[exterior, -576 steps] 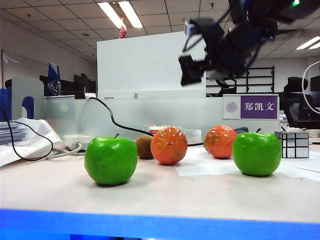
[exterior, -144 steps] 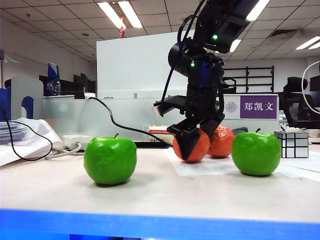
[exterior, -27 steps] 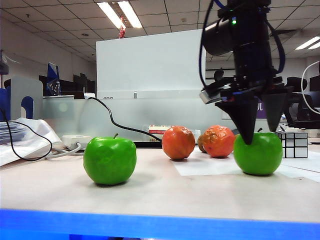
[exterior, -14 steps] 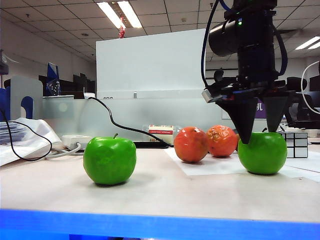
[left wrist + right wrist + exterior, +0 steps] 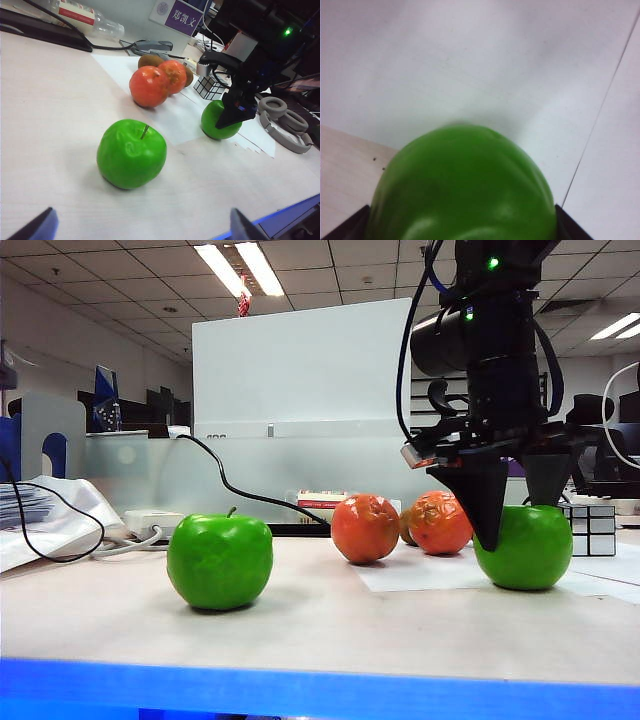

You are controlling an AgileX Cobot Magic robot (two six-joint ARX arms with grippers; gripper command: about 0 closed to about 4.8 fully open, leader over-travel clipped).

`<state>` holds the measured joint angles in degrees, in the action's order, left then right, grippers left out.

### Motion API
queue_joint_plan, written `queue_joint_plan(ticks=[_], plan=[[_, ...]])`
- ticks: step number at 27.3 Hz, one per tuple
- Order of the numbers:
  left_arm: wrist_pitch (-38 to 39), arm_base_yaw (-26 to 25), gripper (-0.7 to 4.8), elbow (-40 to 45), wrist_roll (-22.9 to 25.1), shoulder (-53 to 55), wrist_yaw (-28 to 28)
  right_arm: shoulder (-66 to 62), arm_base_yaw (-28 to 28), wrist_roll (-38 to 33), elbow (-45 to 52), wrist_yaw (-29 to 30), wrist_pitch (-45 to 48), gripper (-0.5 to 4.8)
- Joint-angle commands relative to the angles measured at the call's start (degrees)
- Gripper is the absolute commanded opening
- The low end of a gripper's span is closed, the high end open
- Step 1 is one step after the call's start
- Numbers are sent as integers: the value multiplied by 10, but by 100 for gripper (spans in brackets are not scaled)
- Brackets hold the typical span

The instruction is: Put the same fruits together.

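One green apple (image 5: 220, 562) (image 5: 131, 153) stands alone at the left front of the table. The other green apple (image 5: 525, 547) (image 5: 220, 120) (image 5: 462, 185) rests on white paper at the right. My right gripper (image 5: 520, 525) (image 5: 462, 230) points down over it, open, with a finger on each side of the fruit; I cannot tell whether they touch it. Two orange-red fruits (image 5: 365, 528) (image 5: 438, 523) (image 5: 148, 86) (image 5: 173, 75) sit side by side behind, left of that apple. My left gripper (image 5: 141, 230) hangs open and empty, near the left apple.
A brown kiwi (image 5: 150, 60) lies behind the orange fruits. A mirror cube (image 5: 585, 528) (image 5: 207, 87) stands right of the right apple, headphones (image 5: 282, 117) further right. Black cable (image 5: 240, 495), white adapter (image 5: 155, 522) and papers lie at the back left.
My right gripper has sunk lower around the right green apple. The left orange-red fruit has shifted slightly from side to side. The left apple has stayed put.
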<state>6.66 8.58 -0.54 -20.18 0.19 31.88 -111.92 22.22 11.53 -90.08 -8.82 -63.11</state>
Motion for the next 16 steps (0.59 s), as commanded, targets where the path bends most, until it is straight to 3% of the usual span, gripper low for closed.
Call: queue_joint_plan(ticks=[1,10,11,12,14,15,16], plan=[[1,0,479,0,3,-1,0,-13,1,-4,7,8,-13,479],[1,0,479,0,3,-1,-2,-13,0,-6,7,8,-36,479],[1,0,479,0,3,-1,-2,-13,0,-6,7,8,-40,396],[1,0,479,0,3,-1,-2,-13,0,-5,7,9,-44,253],[1,0,479,0,3,-1,-2,-13,0,5,7,11,-52,61],[1,0,479,0,3,-1,-2,-13,0,8,7,13,-57,-14],[1,0,479,0,3,-1,-2,-13,0,9,7,13,-59,-1]])
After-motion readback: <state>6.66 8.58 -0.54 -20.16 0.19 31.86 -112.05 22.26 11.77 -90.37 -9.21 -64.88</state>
